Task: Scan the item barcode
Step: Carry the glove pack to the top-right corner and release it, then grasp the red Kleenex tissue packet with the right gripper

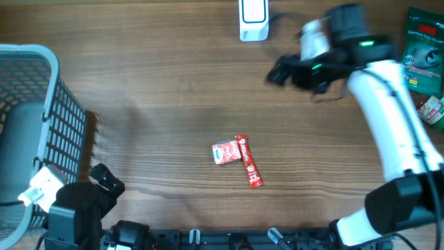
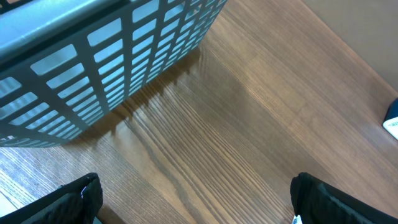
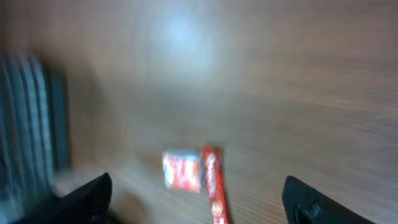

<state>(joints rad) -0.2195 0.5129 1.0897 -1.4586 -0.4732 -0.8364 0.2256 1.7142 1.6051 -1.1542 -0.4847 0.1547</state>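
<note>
Wooden table (image 1: 173,90) bears 1 red stick (image 1: 248,161), 1 sachet (image 1: 226,152); left fingers (image 2: 62,202), right fingers (image 3: 81,199) spread.

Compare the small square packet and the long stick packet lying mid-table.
The square packet is short and squarish; the stick packet is long and narrow. The square packet shows pale patches among red; the stick packet is almost all red. Both lie flat, side by side, on the table.

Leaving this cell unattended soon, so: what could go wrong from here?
The red stick lies right against the small red packet, so a grasp may catch both or nudge one away. The right gripper hangs open and empty near the scanner, its wrist view blurred, so aim may suffer.
</note>
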